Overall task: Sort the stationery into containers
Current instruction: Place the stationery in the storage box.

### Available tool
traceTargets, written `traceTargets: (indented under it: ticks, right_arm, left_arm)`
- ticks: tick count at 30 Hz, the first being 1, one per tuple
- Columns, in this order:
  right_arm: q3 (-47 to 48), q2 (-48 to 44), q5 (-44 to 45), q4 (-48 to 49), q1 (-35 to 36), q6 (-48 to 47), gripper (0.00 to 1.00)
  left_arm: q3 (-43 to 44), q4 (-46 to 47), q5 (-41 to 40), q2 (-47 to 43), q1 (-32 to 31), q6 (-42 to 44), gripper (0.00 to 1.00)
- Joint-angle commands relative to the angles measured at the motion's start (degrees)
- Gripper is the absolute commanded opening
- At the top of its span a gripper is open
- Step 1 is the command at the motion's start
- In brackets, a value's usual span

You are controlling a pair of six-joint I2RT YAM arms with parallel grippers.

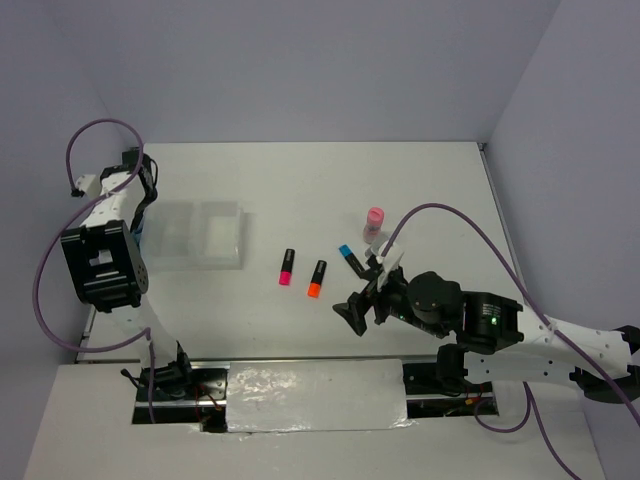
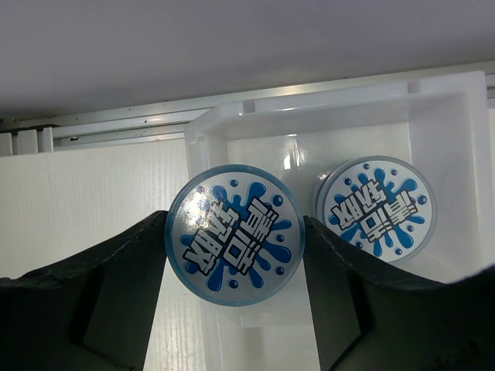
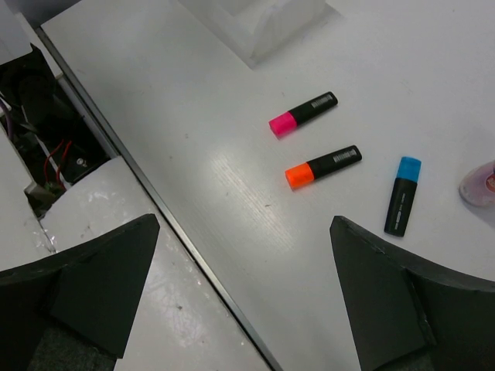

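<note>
Blue-and-white tape roll is clamped between the left fingers at the outer wall of the white tray, near the bench's left edge. A second roll lies inside the tray. The right fingers hang spread and empty above the pink marker, orange marker and blue marker mid-bench.

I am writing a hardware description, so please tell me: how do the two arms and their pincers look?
Both arms mix white links with black joint housings. A purple cable loops along the left arm; another runs along the right arm, which shows a small green light. The left pincer and right pincer have broad, matte black fingers.
</note>
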Motion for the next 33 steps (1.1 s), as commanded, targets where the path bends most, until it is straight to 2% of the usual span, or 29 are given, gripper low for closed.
traceTargets:
  ticks: [1,6,13,21,27,33]
  right_arm:
    - [0.0,-0.8,-0.7,2.1,-0.2,-0.9,1.00]
    - [-0.1,-0.4,-1.0,2.1,-0.2,-0.7,1.00]
    - [0.6,-0.3,-1.3,1.4,-0.2,-1.1,1.00]
    - [0.9,-0.5,-2.1,1.0,-0.2,-1.0,1.00]
    - [0.8,-0.7,-2.3,0.9,-0.2,-1.1,1.00]
    - [0.6,-0.9,-2.3,0.9,-0.2,-1.2,1.00]
  left_arm:
    - [-0.8,2.3,-1.6,-4.3,0.3,0.6,0.67]
    - [-3.3,5.6,-1.7,-6.4,0.3,1.1,0.73]
    - [-7.9,11.0,-1.2,-8.8,0.3,2.5,0.75]
    - [-9.0,12.3,-0.9,-9.2,0.4,2.5,0.83]
    - [-13.2,17.2,-0.2,-12.0,0.4,3.5,0.84]
    - [-14.1,17.6,0.8,-11.2,0.5,3.4,0.84]
